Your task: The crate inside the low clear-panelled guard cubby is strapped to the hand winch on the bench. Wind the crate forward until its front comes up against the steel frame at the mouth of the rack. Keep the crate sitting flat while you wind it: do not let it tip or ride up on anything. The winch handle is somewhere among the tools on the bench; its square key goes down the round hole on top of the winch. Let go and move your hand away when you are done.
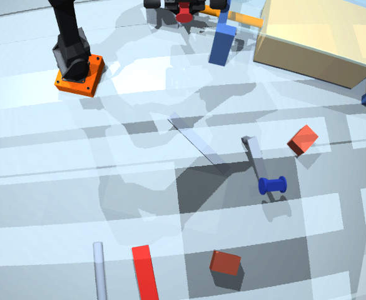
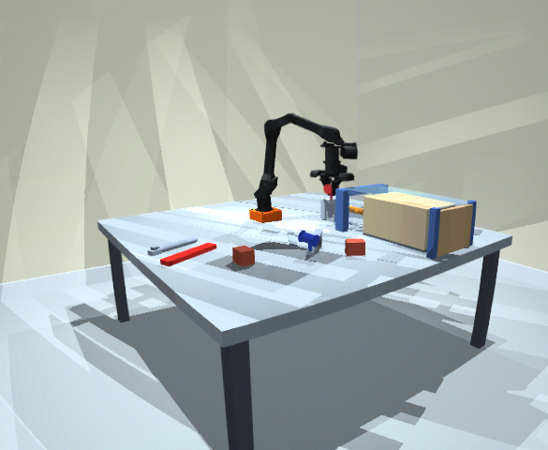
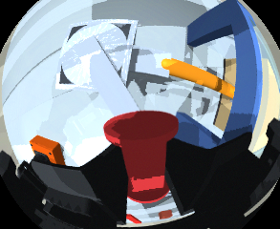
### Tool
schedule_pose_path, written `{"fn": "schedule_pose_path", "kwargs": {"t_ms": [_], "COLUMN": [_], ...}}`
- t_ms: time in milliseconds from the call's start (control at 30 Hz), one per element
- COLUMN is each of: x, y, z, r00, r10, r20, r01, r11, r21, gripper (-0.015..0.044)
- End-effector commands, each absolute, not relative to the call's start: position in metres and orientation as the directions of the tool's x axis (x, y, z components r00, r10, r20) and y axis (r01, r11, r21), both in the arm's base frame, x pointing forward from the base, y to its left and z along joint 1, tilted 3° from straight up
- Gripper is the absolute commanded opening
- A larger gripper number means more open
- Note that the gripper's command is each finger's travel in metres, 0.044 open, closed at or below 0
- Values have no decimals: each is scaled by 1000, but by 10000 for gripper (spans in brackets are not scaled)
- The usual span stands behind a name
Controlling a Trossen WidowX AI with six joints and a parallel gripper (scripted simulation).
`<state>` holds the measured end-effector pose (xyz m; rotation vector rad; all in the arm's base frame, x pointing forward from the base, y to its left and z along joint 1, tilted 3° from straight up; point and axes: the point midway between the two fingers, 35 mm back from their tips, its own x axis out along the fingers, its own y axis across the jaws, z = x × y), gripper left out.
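My gripper [image 1: 184, 4] [image 2: 331, 187] [image 3: 140, 136] is shut on the red knob of the winch handle [image 1: 184, 17] [image 2: 327, 189] [image 3: 141, 125]. The handle's grey arm [image 3: 115, 83] runs from the knob to the middle of the winch [image 2: 328, 209] [image 3: 94, 52]; its key is hidden. The wooden crate [image 1: 299, 59] [image 2: 394, 220] looks flat inside the clear-panelled cubby. The blue frame [image 1: 222, 45] [image 2: 342, 209] [image 3: 249, 72] stands at the mouth, with a gap between it and the crate's front. An orange rod [image 1: 246, 19] [image 2: 356, 210] [image 3: 197, 76] reaches from the crate through the frame.
A blue-knobbed crank [image 1: 273, 185] [image 2: 308, 238], a flat grey bar [image 1: 199, 143], a grey rod [image 1: 99, 271] [image 2: 172, 246] and a red bar [image 1: 146, 274] [image 2: 188, 254] lie on the bench. Two red blocks [image 1: 302, 139] [image 1: 224, 263] [image 2: 354, 247] [image 2: 243, 256] are there too.
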<state>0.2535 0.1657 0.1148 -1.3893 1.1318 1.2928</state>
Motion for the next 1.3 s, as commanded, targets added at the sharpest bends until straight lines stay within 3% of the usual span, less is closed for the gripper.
{"fn": "schedule_pose_path", "kwargs": {"t_ms": [0, 1267], "x": [264, 289], "y": [173, 213], "z": [113, 114], "r00": [49, 51], "r10": [-39, -36], "r20": [-998, -998], "r01": [-983, -983], "r11": [-180, -180], "r21": [-41, -44], "gripper": [0, 0]}}
